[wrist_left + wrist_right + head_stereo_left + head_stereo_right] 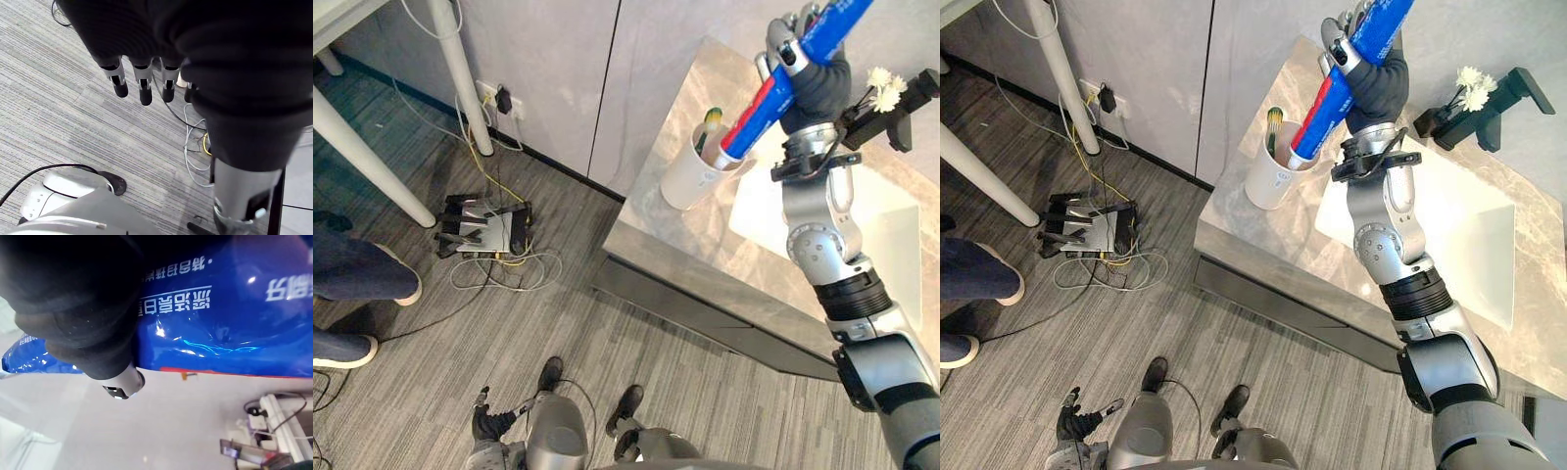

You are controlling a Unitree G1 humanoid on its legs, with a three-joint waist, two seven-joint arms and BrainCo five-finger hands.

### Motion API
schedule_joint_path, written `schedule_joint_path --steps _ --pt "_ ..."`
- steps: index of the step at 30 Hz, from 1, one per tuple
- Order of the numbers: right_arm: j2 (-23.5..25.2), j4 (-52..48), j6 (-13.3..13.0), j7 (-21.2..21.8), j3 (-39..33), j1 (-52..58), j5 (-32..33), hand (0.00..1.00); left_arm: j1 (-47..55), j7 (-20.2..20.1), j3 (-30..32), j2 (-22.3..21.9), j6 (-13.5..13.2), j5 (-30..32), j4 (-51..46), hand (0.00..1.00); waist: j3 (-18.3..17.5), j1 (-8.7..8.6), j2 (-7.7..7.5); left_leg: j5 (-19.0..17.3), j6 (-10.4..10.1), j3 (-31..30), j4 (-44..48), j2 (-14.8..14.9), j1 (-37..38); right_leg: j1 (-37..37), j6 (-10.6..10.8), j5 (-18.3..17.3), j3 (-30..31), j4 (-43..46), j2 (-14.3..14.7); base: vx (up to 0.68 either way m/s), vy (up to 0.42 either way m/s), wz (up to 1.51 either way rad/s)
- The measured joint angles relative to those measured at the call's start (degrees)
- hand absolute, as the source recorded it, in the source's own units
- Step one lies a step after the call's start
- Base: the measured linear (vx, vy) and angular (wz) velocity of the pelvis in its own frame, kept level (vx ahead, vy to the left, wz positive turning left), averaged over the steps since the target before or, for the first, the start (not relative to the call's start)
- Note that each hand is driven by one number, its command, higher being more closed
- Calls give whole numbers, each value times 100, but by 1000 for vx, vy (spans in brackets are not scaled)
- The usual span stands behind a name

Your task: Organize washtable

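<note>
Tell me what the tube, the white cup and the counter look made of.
The tube: glossy soft plastic or laminate, judging by highlights on its blue skin. The cup: matte white, likely plastic or ceramic; cannot tell which. The counter: polished grey veined stone or stone-look slab.

Clamped in right hand (1376, 86): blue-and-red tube (1330, 98), tilted, cap end inside white cup (1268, 183). Upright in same cup: toothbrush (1274, 122). Under cup: grey stone counter (1268, 245), white basin (1459, 245) just beside.
</note>
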Motion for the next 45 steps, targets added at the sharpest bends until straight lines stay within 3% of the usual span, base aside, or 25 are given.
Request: schedule_joint_path --steps 8,19,45 --pt "0 -1 0 1 18 0 2 100 0 1 -114 46 -5 -11 -1 0 1 1 -18 1 -1 0 0 7 0 -3 0 0 15 -3 10 0 0 0" --pt "1 0 0 -25 17 5 -54 100 0 -3 -152 178 -22 -41 -4 0 42 2 -199 1 -1 11 -4 8 -6 -16 0 1 27 -3 11 0 0 0" --pt "-86 -51 -33 -137 -289 -263 -200 100 0 -188 -168 210 -37 -182 15 0 37 -13 -207 2 1 -87 72 -13 -174 -94 25 44 -40 -3 12 0 1 2"
